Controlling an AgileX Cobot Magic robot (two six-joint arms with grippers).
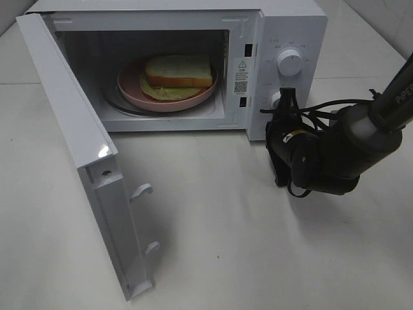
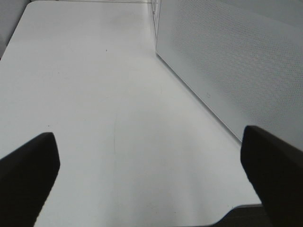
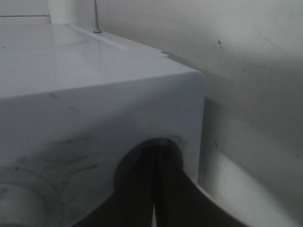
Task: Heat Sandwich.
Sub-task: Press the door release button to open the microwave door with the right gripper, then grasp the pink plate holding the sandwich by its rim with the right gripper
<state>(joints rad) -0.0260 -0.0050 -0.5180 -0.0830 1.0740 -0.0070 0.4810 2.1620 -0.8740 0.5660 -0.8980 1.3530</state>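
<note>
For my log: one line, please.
white microwave door: open; green-filled sandwich: on pink plate inside; right gripper: shut at lower knob; left gripper: open

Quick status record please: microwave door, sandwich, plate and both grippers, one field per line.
door: swung wide open
sandwich: on the plate, inside the microwave
plate: pink, in the cavity
right gripper: jaws shut, tips at the lower knob
left gripper: jaws open, nothing between them, over the table
</note>
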